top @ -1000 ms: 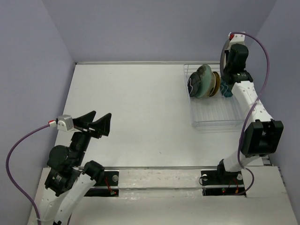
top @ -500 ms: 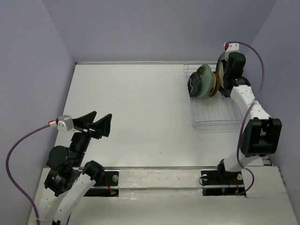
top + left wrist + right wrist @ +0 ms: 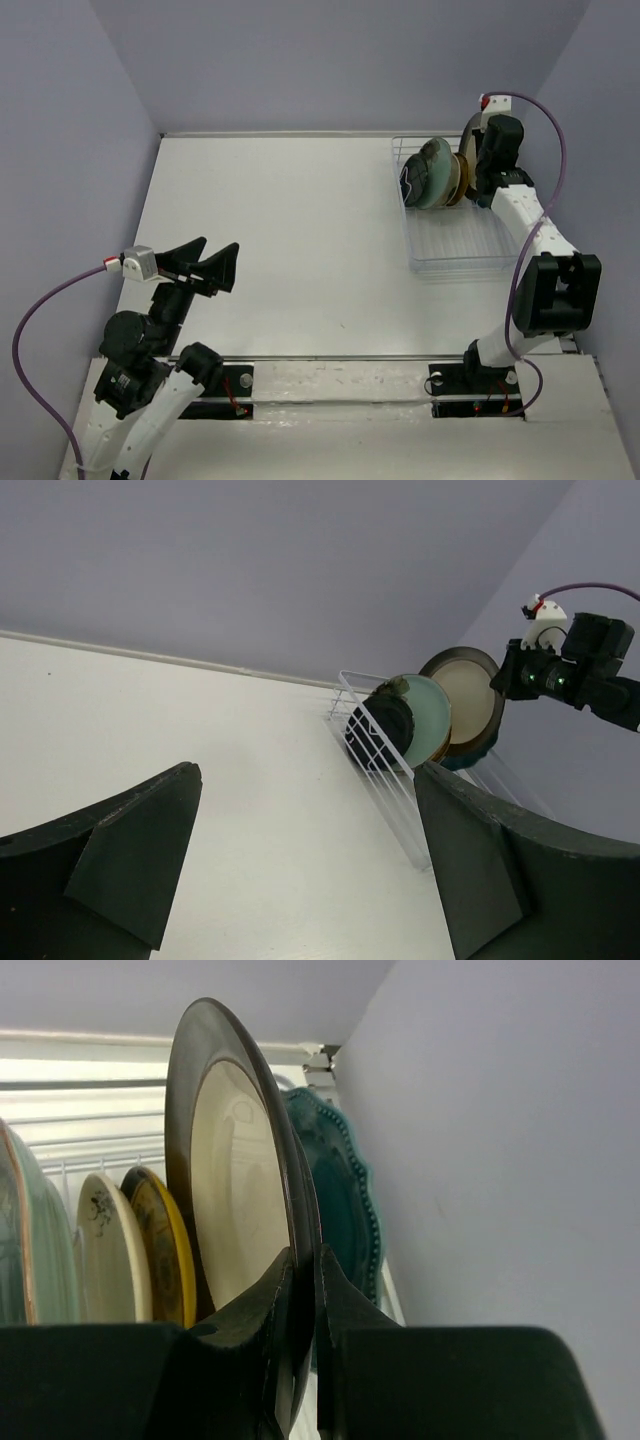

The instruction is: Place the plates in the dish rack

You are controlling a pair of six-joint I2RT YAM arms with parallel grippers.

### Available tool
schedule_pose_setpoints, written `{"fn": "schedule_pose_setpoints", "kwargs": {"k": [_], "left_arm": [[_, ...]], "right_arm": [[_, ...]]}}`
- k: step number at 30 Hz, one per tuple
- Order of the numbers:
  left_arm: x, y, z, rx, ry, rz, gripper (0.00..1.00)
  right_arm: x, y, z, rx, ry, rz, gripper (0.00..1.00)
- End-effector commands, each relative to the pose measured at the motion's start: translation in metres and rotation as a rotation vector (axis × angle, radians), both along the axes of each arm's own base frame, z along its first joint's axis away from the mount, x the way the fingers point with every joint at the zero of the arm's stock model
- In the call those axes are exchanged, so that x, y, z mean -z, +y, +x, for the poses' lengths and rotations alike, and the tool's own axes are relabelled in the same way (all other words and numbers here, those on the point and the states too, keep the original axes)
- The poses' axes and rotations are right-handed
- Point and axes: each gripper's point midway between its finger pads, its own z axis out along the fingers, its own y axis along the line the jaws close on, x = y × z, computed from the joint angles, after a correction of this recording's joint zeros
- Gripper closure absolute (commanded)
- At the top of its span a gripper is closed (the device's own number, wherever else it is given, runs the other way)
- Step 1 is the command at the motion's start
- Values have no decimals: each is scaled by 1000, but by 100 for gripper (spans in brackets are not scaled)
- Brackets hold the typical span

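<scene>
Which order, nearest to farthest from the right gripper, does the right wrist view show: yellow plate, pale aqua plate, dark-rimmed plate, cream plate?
1. dark-rimmed plate, centre, clamped between the fingers of the right gripper.
2. yellow plate, just left of it.
3. cream plate, further left.
4. pale aqua plate, at the left edge.

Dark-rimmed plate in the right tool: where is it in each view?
Top external: plate far upper right, edge-on.
Left wrist: right of centre, face showing.
Right wrist: centre, clamped in the right tool.
Shared landmark: aqua plate, left of it in all three.
</scene>
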Motion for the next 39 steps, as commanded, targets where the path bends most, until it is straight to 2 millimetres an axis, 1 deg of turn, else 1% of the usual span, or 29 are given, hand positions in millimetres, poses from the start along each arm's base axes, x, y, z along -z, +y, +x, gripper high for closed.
{"fn": "schedule_pose_setpoints", "kwargs": {"k": [1,3,4,6,7,8,10,11,12,13,15,16,17,21,23,25,26,28,29,30,31,32,33,34,35,36,37,38,39], "left_arm": [[-14,3,-4,-3,-49,-28,1],[-14,3,-4,-3,-49,-28,1],[-14,3,-3,-3,-49,-28,1],[-14,2,-3,-3,-50,-29,1],[-14,2,-2,-4,-48,-28,1],[-14,2,-2,-4,-46,-28,1],[-12,2,-1,-7,-39,-23,1],[-11,2,0,-8,-35,-21,1],[-11,2,0,-10,-35,-22,1],[-11,2,1,-10,-32,-21,1],[-10,2,1,-11,-29,-20,1],[-10,2,2,-13,-29,-20,1],[-11,2,2,-14,-29,-22,1],[-9,1,3,-14,-21,-17,1],[-7,0,4,-12,-16,-14,1],[-7,-1,5,-12,-12,-11,1],[-7,-1,6,-11,-11,-10,1],[-6,-2,7,-14,-5,-7,1],[-5,-2,8,-15,-1,-5,1],[-3,-3,10,-14,5,-1,1],[-2,-4,11,-13,11,1,1],[-1,-5,12,-12,14,4,1],[3,-8,15,-9,31,15,1],[4,-8,17,-9,36,19,1],[9,-12,21,-6,56,34,1],[10,-14,23,-2,63,41,1],[12,-16,25,2,71,48,1],[14,-20,26,20,79,55,1],[16,-24,27,33,84,61,1]], "right_arm": [[-43,-2,-2,22,-220,61,93],[-26,1,-1,14,-193,86,93],[-13,5,-2,12,-169,95,93],[-6,6,-3,30,-175,136,88],[-4,4,-5,49,-178,150,82],[-5,4,-6,65,-196,183,76],[-16,1,-12,101,-233,211,58],[-24,3,-12,98,-254,232,54],[-39,9,-14,66,-288,264,43],[-43,10,-13,68,-302,278,42],[-61,20,-15,18,-340,329,40],[-64,23,-15,1,-341,341,40],[-64,27,-16,-16,-329,351,40],[-62,28,-22,-7,-328,379,40],[-61,33,-24,-29,-321,397,40],[-69,41,-27,-68,-332,436,40],[-67,45,-30,-78,-312,454,40],[-86,55,-37,-119,-344,511,36],[-94,67,-40,-178,-347,548,33],[-100,76,-44,-208,-350,605,27],[-105,84,-49,-245,-353,642,25],[-120,104,-62,-351,-360,694,12],[-120,121,-69,-407,-349,762,1],[-132,144,-85,-531,-345,808,0],[-136,155,-94,-586,-342,846,0],[-137,172,-106,-656,-327,917,0],[-117,186,-115,-701,-273,969,0],[-130,211,-134,-876,-287,988,0],[-139,221,-159,-984,-308,995,0]]}}
